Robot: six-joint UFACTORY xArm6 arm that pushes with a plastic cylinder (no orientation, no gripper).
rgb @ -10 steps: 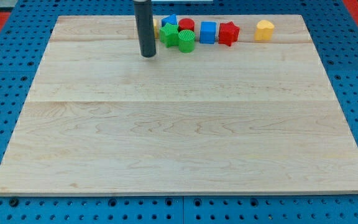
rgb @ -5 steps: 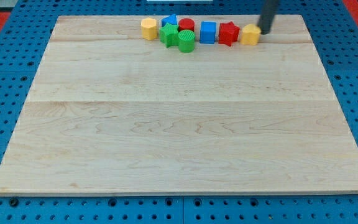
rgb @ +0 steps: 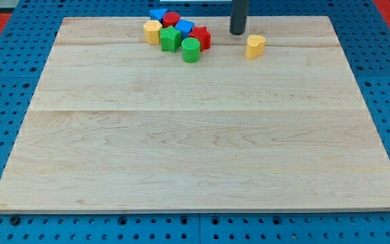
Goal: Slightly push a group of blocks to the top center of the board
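In the one camera view my rod comes down from the view's top edge and my tip rests on the board near its top edge, a little to the view's right of centre; I carry no claw, only this rod, so there is nothing to open or close. Just to the lower right of my tip, close but apart from it, lies the yellow heart, alone. The group sits to the view's left of my tip, near the top edge and left of centre: a yellow block at its left end, a green block beside it, a green cylinder lowest, a red star at its right end, a blue cube above that, and a red cylinder and a blue block at the top. The cluster's long axis runs roughly left to right. Bare board lies between my tip and the red star. Blue pegboard surrounds the board.
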